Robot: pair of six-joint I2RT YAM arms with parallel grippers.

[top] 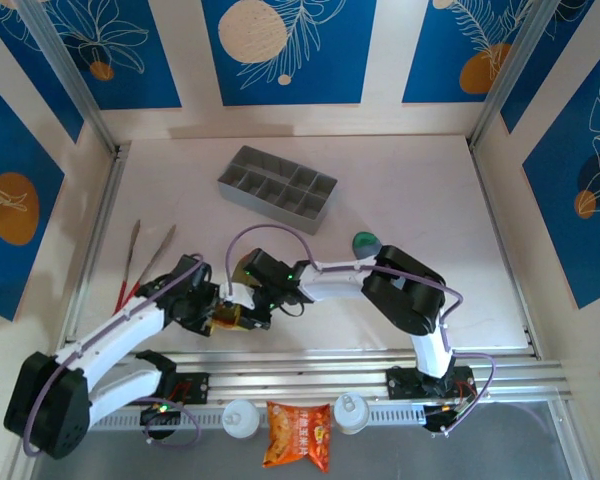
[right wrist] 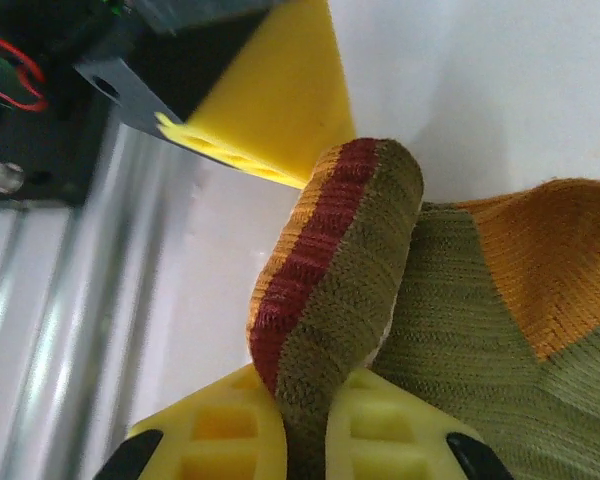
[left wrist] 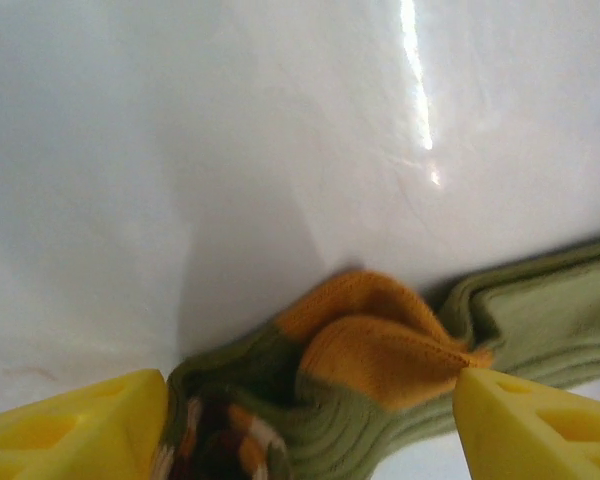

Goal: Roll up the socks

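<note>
The olive-brown sock [top: 223,322] lies bunched near the table's front edge, between both grippers. In the left wrist view its orange toe [left wrist: 380,345] and striped folds sit between my left gripper's [left wrist: 312,392] yellow fingers [left wrist: 80,430], which stand wide apart, open. My right gripper [right wrist: 310,405] is shut on the sock's cuff [right wrist: 330,270], olive with red and orange stripes, which rises in a fold from the pinch. From above, my left gripper [top: 210,312] and right gripper [top: 242,302] meet over the bundle. A small round green object peeks out behind the right arm.
A grey compartment tray [top: 278,188] stands at the back centre. Red-handled tongs [top: 145,262] lie at the left. An orange snack packet [top: 298,435] and two white caps [top: 240,417] sit below the metal rail [top: 360,365] at the near edge.
</note>
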